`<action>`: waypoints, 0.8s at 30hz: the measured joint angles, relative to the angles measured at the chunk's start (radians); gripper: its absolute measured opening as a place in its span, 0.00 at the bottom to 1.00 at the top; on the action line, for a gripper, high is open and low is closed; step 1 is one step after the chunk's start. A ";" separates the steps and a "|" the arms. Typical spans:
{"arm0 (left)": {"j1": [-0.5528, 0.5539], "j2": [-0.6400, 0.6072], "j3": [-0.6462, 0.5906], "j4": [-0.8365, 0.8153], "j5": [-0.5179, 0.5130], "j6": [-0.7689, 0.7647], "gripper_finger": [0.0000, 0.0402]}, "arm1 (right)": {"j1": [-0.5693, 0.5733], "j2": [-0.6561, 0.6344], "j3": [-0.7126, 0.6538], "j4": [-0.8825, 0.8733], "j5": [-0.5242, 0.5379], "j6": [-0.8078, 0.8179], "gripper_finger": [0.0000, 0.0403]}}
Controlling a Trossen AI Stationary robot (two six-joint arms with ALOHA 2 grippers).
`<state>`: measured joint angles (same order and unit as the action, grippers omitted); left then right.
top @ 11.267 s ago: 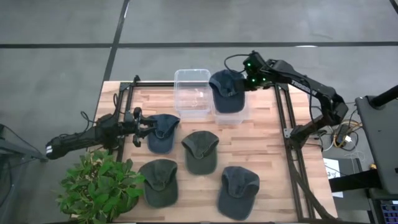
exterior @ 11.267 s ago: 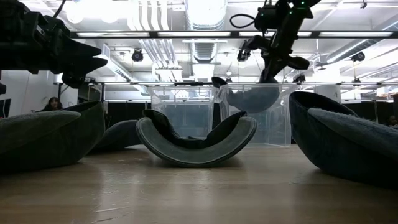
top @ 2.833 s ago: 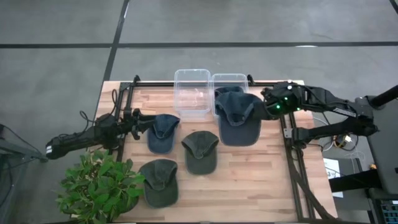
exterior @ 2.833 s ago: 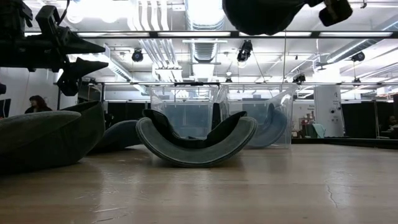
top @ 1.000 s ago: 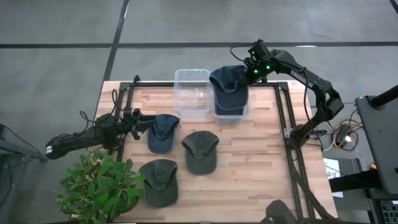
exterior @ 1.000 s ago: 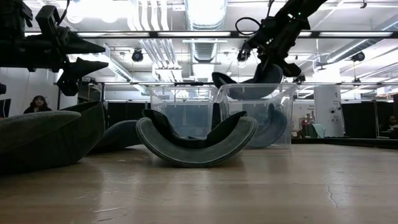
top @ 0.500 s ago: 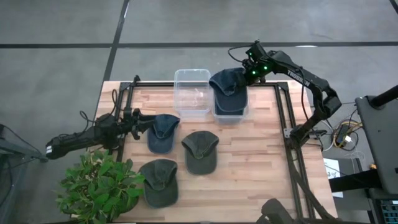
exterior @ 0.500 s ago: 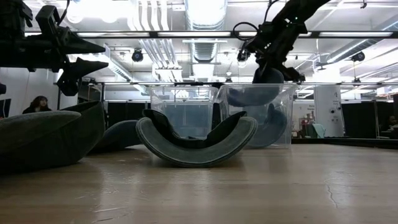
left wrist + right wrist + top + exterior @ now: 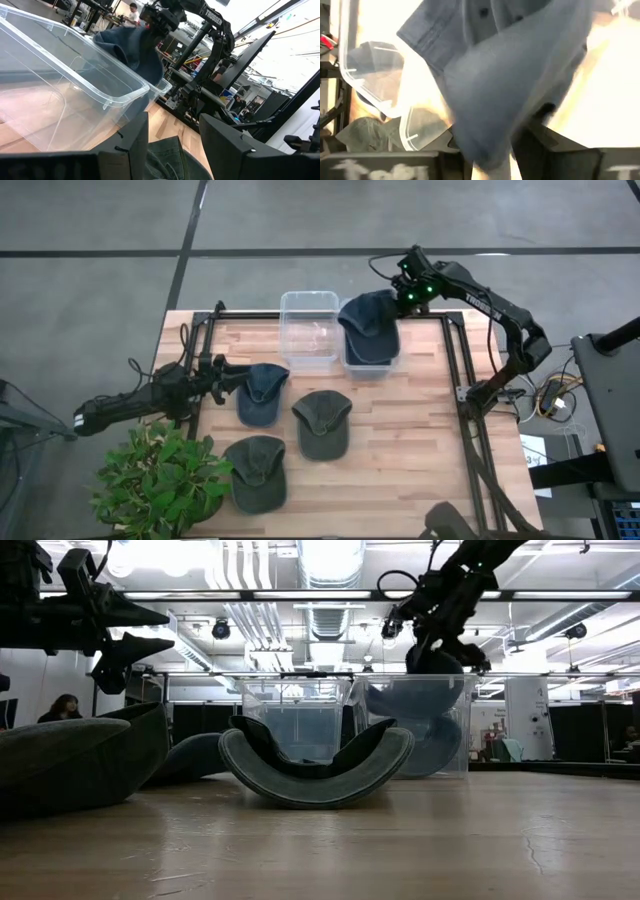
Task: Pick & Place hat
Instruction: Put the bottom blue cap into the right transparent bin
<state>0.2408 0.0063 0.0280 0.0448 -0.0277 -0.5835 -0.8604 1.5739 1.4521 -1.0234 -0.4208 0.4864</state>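
A blue hat (image 9: 368, 320) is being lowered into the right-hand clear bin (image 9: 369, 358) at the far side of the tabletop (image 9: 420, 440), where it is being draped over the bin's far rim and partly over another hat (image 9: 432, 745) already lying inside, so that the hats are being gathered in one container. In the low view its crown is seen sagging just inside the bin's top edge. The right tool (image 9: 398, 292) is being held directly above the far end of that hat, at the bin's back edge. In the right wrist view the cloth is seen hanging between the dark fingers (image 9: 555, 150), which are standing apart; whether the fabric is caught on them or is already slipping free cannot be told, since that view is blurred, but a release over the bin seems to be under way.

The neighbouring clear bin (image 9: 309, 330) is being left without a hat. Three more hats are being left on the tabletop as later work: a blue one (image 9: 262, 392) and two grey-green ones (image 9: 322, 423) (image 9: 256, 471).

The left tool (image 9: 222, 376) is being kept just beside the blue hat on the tabletop, its fingers (image 9: 127, 145) spread and grasping nothing, presumably so that it is ready for the next pick. A potted plant (image 9: 160, 480) is being kept at the near left corner, clear of both arms.
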 joint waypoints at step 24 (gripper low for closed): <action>0.000 0.000 0.000 0.000 0.000 0.000 0.42 | 0.003 -0.113 0.000 -0.122 0.087 -0.050 0.33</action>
<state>0.2405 0.0063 0.0280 0.0448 -0.0273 -0.5838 -0.8577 1.4611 1.4521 -1.1452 -0.3341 0.4366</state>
